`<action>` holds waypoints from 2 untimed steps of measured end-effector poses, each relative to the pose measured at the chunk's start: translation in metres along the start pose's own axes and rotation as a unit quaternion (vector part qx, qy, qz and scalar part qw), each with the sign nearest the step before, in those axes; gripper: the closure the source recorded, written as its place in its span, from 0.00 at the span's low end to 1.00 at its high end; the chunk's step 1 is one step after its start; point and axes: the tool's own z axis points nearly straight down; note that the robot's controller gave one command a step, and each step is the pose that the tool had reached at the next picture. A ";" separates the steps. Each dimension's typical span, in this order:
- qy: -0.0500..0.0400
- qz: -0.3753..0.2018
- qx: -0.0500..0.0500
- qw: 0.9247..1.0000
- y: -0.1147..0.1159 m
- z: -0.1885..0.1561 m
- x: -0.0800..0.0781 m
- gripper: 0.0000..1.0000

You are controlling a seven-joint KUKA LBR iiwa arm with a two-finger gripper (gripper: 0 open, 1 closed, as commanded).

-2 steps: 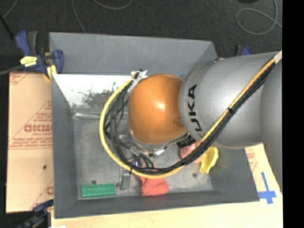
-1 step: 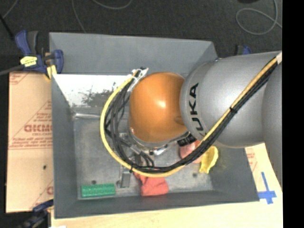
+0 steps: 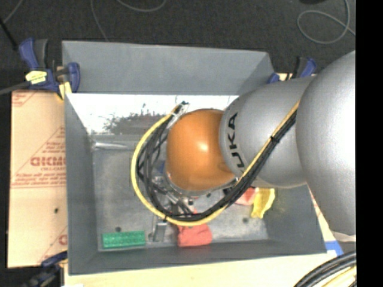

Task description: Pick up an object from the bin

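**Tool down near the bin floor, nothing yet seen in its grasp**

The arm enters from the right, and its orange wrist cover [image 3: 194, 151] and looped cables [image 3: 143, 178] hang over the grey bin [image 3: 79, 184]. The tool [image 3: 159, 231] sits low in the lower middle of the frame. A flat green rectangular piece [image 3: 124, 239] lies near on its left and a red lump [image 3: 194, 236] just beside it on the right. I cannot tell whether the tool is released or clenched. This looks like the approach step. The next move calls for centring on one neighbour, closing firmly, then lifting straight up.
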 end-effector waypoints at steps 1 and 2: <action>0.002 -0.073 0.001 0.997 -0.006 0.065 -0.001 0.00; 0.003 0.026 0.001 1.000 -0.046 0.061 0.004 0.00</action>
